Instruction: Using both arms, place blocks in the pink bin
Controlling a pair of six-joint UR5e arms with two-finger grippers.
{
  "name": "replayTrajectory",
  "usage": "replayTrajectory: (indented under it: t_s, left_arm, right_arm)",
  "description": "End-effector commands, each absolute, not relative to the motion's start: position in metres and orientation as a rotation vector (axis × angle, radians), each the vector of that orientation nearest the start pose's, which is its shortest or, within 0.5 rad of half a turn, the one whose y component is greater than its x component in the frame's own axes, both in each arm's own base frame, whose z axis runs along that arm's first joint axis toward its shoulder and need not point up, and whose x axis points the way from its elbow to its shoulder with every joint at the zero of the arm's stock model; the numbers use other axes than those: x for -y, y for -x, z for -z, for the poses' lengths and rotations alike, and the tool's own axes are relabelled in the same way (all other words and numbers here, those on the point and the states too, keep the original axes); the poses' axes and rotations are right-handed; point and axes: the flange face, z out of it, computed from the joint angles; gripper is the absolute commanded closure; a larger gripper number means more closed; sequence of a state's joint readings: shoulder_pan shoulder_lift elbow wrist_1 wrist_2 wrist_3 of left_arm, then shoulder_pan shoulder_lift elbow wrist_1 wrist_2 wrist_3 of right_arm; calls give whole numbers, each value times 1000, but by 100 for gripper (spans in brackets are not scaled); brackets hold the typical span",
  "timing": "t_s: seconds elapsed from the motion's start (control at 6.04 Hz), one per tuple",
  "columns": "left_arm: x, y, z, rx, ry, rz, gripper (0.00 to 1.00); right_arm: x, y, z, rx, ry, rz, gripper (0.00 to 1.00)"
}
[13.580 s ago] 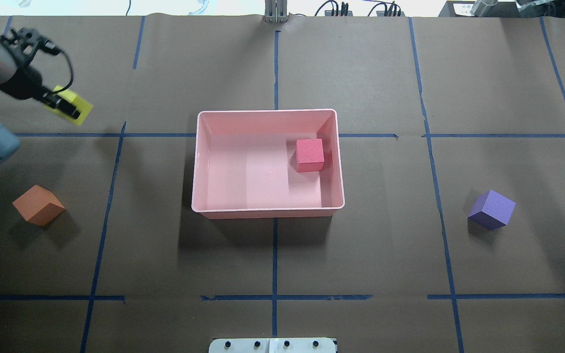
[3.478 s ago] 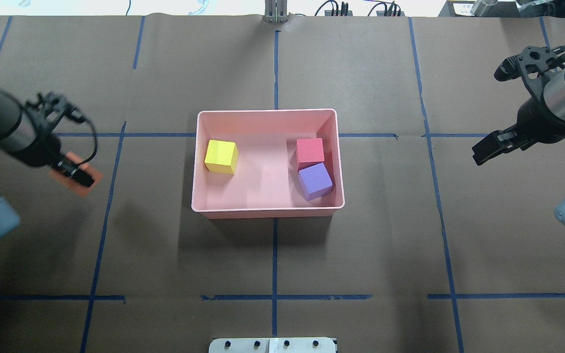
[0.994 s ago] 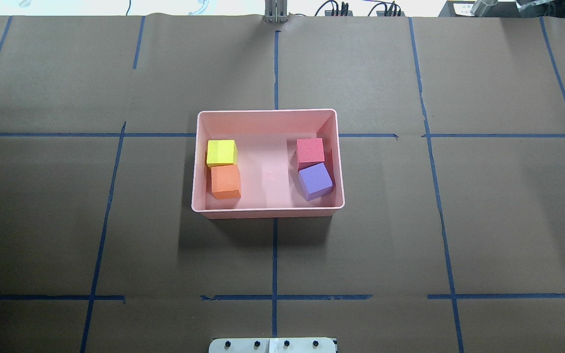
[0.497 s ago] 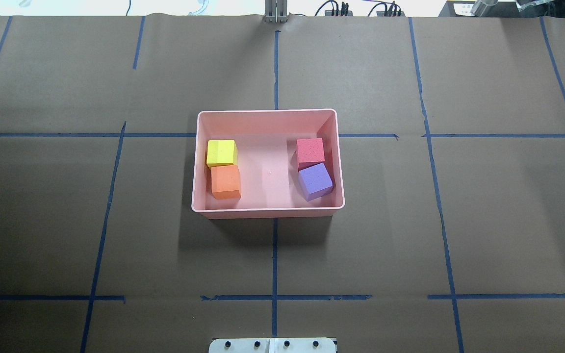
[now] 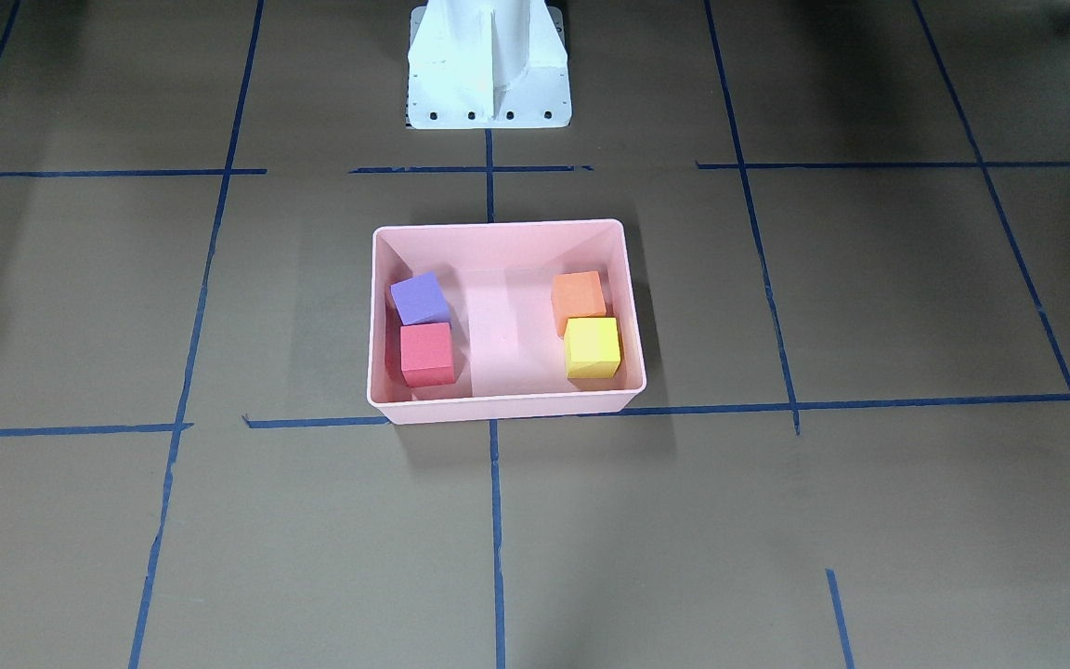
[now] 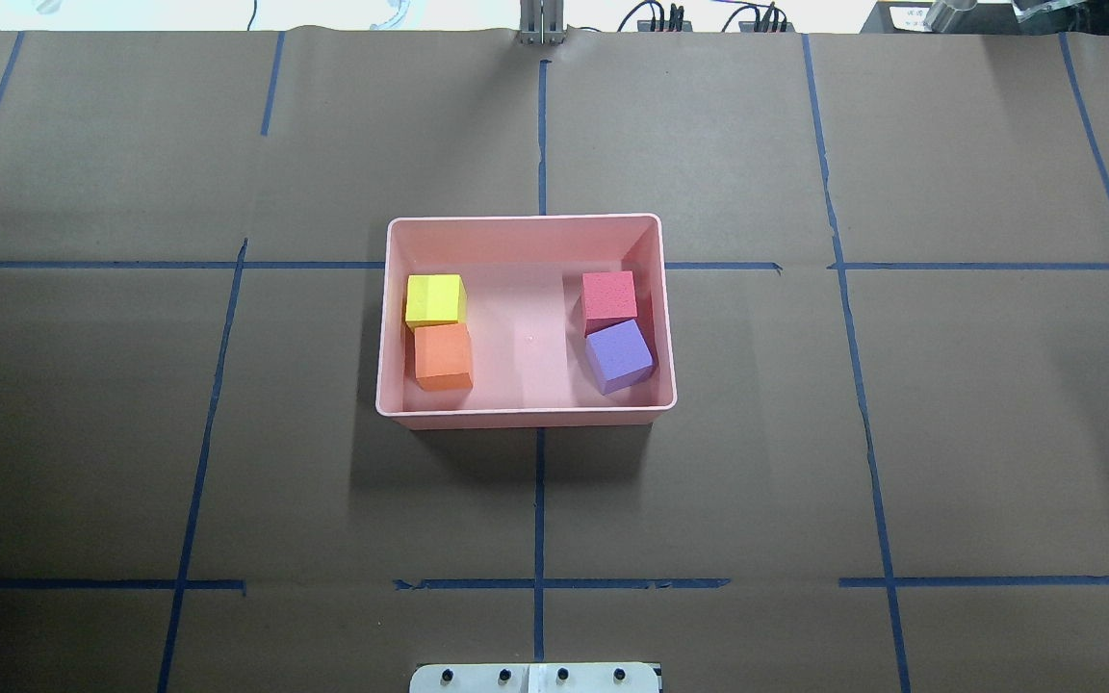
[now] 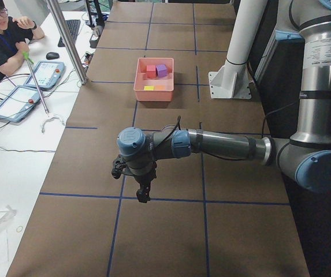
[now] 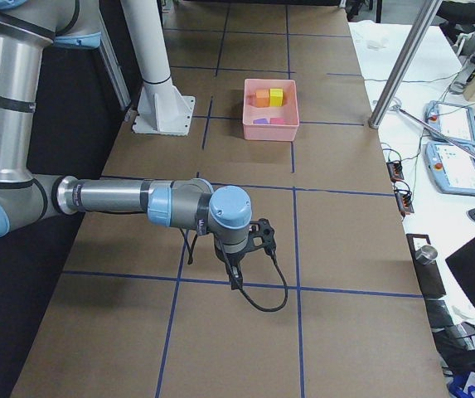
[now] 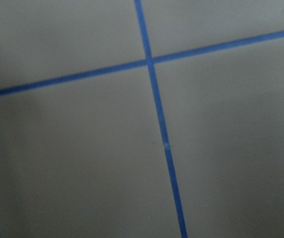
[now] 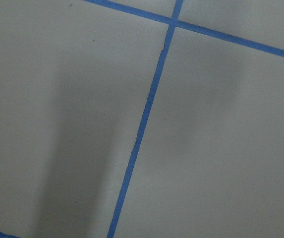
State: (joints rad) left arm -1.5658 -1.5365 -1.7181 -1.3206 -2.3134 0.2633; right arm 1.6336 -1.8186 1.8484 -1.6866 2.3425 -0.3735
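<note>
The pink bin (image 6: 526,219) stands at the table's middle, also in the front-facing view (image 5: 498,224). All the blocks lie inside it: the yellow-green block (image 6: 434,299) and the orange block (image 6: 443,355) touch at its left side, and the red block (image 6: 609,297) and the purple block (image 6: 619,355) touch at its right. Both arms are outside the overhead view. The left gripper (image 7: 144,193) hangs over bare table far from the bin. The right gripper (image 8: 235,278) does the same at the other end. I cannot tell whether either is open or shut. The wrist views show only table.
Brown paper with blue tape lines (image 6: 539,500) covers the table. The white pedestal base (image 5: 489,65) stands on the near side of the bin. Operators' desks with tablets (image 7: 44,72) run along the far side, and a person (image 7: 0,34) sits there.
Since 3.5 s ago the orange block has gone from the left gripper into the bin, and both arms have left the overhead view. Only the arms have moved in the last second.
</note>
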Motion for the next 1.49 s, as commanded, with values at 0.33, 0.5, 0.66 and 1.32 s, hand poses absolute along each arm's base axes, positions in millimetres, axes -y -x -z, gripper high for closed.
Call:
replayTrajectory:
  t_s: [0.33,0.5,0.66,1.32]
  left_arm:
    - [464,62,-626,-761,22,-213,0]
    - [464,62,-626,-761,21,-214,0]
    - [463,62,-627,-762,24,-214,0]
    - [464,62,-628,-762,23,-214,0]
  right_arm:
    - [380,-88,-647,769,-91,265,0]
    - [380,-88,-644,771,-98,270,0]
    - [381,-88,-644,768,-99,271,0]
    - [380,-88,-643,772,-101,271,0]
